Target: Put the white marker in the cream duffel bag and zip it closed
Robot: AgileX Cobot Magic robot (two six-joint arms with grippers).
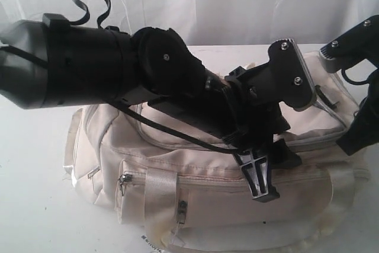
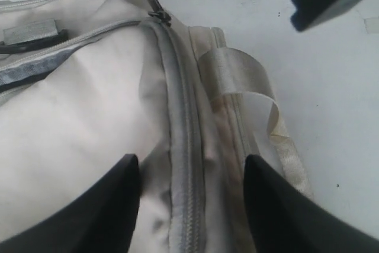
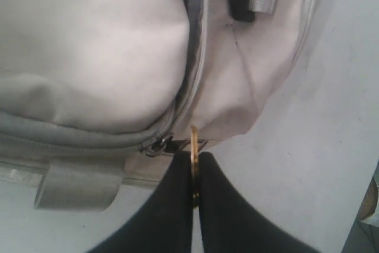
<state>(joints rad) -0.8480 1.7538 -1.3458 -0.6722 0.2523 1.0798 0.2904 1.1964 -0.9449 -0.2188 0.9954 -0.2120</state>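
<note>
The cream duffel bag [image 1: 207, 199] lies on a white table and fills the left wrist view [image 2: 89, 117] and the right wrist view [image 3: 89, 45]. My left gripper [image 2: 190, 161] hovers open astride the grey top zipper [image 2: 185, 146], whose teeth are joined along the stretch in view; in the exterior view this gripper [image 1: 271, 167] sits over the bag's top front. At the bag's end, my right gripper [image 3: 194, 158] is shut on the gold ring [image 3: 193, 137] of the zipper pull [image 2: 155, 9]. The white marker is hidden.
A webbing handle loop [image 2: 237, 78] lies beside the top zipper. The left arm's big black body [image 1: 89, 63] blocks much of the exterior view. A front pocket zipper [image 1: 123, 181] faces the camera. White table [image 2: 331, 105] surrounds the bag, with a curtain behind.
</note>
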